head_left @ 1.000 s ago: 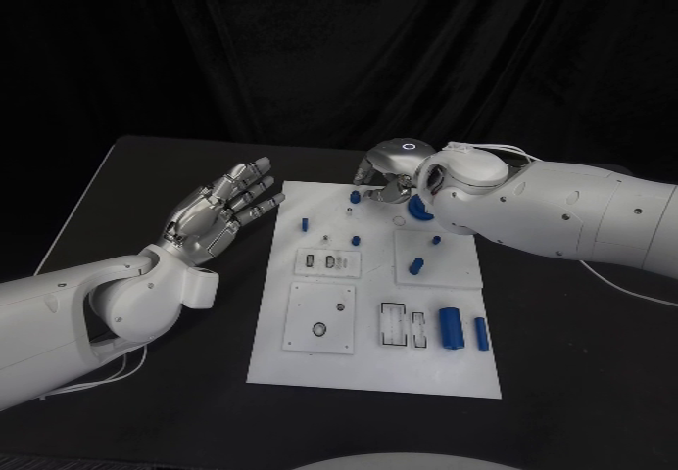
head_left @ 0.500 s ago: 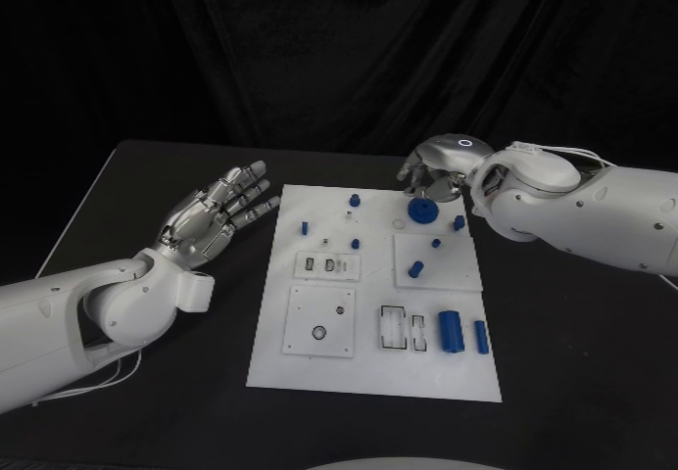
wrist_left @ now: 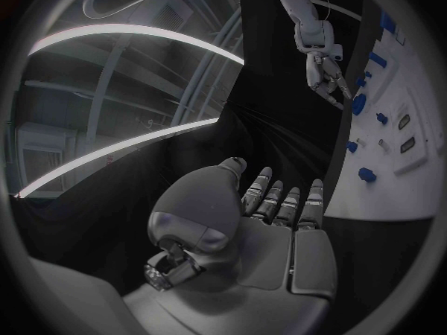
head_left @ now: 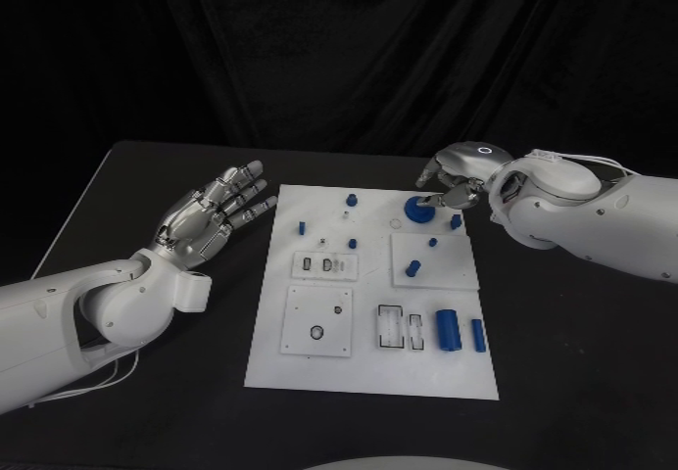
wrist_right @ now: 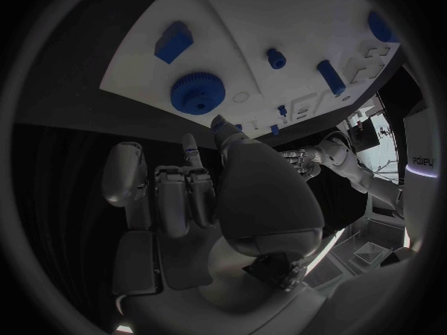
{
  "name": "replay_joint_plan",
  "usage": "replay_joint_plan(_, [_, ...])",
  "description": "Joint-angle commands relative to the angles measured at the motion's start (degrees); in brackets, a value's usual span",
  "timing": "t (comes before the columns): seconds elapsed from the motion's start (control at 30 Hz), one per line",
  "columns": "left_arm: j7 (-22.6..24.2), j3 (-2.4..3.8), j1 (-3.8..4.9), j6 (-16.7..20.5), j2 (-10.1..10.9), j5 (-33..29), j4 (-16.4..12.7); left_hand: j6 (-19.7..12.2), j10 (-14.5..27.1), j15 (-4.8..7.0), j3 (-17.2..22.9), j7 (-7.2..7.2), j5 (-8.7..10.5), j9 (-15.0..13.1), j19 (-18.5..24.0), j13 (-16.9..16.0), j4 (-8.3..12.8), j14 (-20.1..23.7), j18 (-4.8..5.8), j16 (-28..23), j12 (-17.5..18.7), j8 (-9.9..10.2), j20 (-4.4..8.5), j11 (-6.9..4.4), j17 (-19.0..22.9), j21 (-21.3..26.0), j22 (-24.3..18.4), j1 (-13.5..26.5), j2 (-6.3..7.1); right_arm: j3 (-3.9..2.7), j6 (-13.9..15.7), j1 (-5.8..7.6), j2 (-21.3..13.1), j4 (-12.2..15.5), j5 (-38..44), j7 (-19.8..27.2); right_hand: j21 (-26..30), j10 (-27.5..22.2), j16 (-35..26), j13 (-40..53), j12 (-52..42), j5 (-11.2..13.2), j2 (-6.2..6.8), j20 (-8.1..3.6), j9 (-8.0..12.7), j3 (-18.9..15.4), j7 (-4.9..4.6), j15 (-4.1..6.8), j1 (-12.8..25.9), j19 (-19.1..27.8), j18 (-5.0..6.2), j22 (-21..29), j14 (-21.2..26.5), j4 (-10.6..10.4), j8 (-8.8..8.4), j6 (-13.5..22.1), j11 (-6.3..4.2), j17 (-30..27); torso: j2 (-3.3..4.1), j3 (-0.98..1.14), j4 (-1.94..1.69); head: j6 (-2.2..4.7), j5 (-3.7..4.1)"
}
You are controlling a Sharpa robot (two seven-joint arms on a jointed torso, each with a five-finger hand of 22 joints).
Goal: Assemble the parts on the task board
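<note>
The white task board [head_left: 370,367] lies in the middle of the black table. A blue gear [head_left: 419,207] sits at its far right end, with a blue block [head_left: 455,221] beside it. My right hand [head_left: 460,181] hovers just beyond and right of the gear, fingers bent down toward it and holding nothing; the right wrist view has the gear [wrist_right: 197,93] ahead of the fingertips [wrist_right: 191,152]. My left hand [head_left: 212,211] is open, palm sideways and fingers spread, off the board's left edge. Small blue pegs [head_left: 349,200] stand on the board, and a blue cylinder [head_left: 450,330] lies near its right side.
White inset plates with slots [head_left: 326,262] and a round hole [head_left: 319,331] occupy the board's left half. Bare black table surrounds the board. In the left wrist view, the board [wrist_left: 391,149] and my right hand [wrist_left: 326,78] lie beyond my left hand [wrist_left: 279,223].
My right hand has drawn back to the right, from over the board's far middle to its far right corner, uncovering the gear and the block. The left hand stays still.
</note>
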State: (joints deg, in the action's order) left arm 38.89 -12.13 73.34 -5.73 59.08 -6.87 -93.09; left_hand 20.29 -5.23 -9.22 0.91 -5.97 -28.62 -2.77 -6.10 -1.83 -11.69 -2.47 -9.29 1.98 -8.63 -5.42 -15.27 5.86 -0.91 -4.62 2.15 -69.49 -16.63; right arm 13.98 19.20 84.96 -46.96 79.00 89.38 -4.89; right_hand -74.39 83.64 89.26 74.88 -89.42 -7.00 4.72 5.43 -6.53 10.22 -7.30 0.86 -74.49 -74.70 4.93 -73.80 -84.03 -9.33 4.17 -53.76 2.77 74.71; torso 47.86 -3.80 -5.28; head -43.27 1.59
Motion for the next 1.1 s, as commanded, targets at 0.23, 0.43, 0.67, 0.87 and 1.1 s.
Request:
replay_joint_plan(0.23, [2.01, 0.04, 0.06, -1.16, -0.24, 0.17, 0.05, 0.12, -0.17, -0.35, 0.65, -0.5, -0.46, -0.06, 0.04, -0.04, -0.04, -0.16, -0.79, 0.06, -0.06, 0.15, -0.32, 0.57, -0.05, 0.24, 0.02, 0.27, -0.18, -0.01, -1.98, -0.42, -0.38, 0.26, 1.13, -2.9, -0.79, 6.36, 0.74, 15.12, -0.58, -1.04, -0.27, 0.83, 1.23, -1.29, -1.04, -0.81, 0.44, -0.5, -0.13, -1.51, -5.97, -0.08, -0.66, 3.78, 0.56, 15.29, 0.01, -0.01, -0.08, -0.42, 0.18])
replay_joint_plan(0.43, [2.0, 0.04, 0.05, -1.11, -0.18, 0.17, -0.03, 0.14, -0.25, -0.36, 0.83, -0.49, -0.49, -0.07, 0.02, -0.07, -0.07, -0.18, -0.79, 0.08, -0.17, 0.14, -0.33, 0.61, -0.06, 0.23, 0.03, 0.29, -0.18, -0.01, -3.55, -0.64, -0.51, 0.22, 1.15, -3.29, -1.1, 6.36, 0.74, 15.12, -0.58, -1.14, -0.34, 0.83, 1.64, -1.36, -1.03, -0.76, 0.31, -0.85, -0.23, -1.95, -5.97, 0.06, -0.68, 4.75, 0.52, 15.29, 0.04, -0.01, -0.1, -0.54, 0.15])
replay_joint_plan(0.67, [1.99, 0.04, 0.05, -1.14, -0.09, 0.17, -0.12, 0.14, -0.31, -0.36, 1.13, -0.47, -0.58, -0.07, 0.0, -0.08, -0.13, -0.2, -0.8, 0.1, -0.25, 0.14, -0.34, 0.68, -0.06, 0.22, 0.04, 0.32, -0.17, 0.0, -4.22, -1.21, -0.42, 0.02, 1.16, -3.12, -1.3, 6.36, 0.74, 15.12, -0.58, -1.75, -0.65, 0.83, 1.67, -1.21, -1.05, -0.77, -0.08, -1.13, -0.3, -2.27, -5.97, 0.36, -0.25, 4.18, 0.57, 15.29, 0.0, -0.02, -0.02, -0.91, -0.04])
replay_joint_plan(0.87, [1.93, 0.04, 0.05, -1.2, -0.11, 0.17, -0.16, 0.14, -0.31, -0.36, 1.13, -0.47, -0.58, -0.07, 0.0, -0.08, -0.13, -0.2, -0.8, 0.1, -0.25, 0.14, -0.34, 0.68, -0.06, 0.22, 0.04, 0.32, -0.17, 0.0, -4.21, -1.85, -0.22, -0.21, 1.16, -2.79, -1.06, 6.36, 0.74, 15.12, -0.58, -3.04, -0.87, 0.89, 1.37, -1.11, -0.96, -0.86, -0.54, -1.07, -0.25, -2.27, -5.97, 0.85, 0.53, 2.08, 0.69, 15.29, 0.01, -0.01, 0.02, -1.01, -0.1])
replay_joint_plan(1.1, [1.81, 0.04, 0.05, -1.2, -0.13, 0.17, -0.08, 0.16, -0.34, -0.35, 1.36, -0.49, -0.65, -0.07, 0.0, -0.09, -0.17, -0.2, -0.8, 0.1, -0.3, 0.14, -0.35, 0.72, -0.06, 0.22, 0.04, 0.35, -0.17, 0.0, -4.55, -2.26, 0.22, -0.88, 1.16, -2.76, -0.73, 6.36, 0.74, 15.12, -0.58, -5.55, -1.12, 0.88, 0.89, -0.6, -0.7, -0.81, -1.48, -0.93, -0.18, -2.28, -5.97, 1.7, 1.07, 0.11, 0.61, 15.29, 0.05, 0.0, 0.01, -1.09, -0.03])
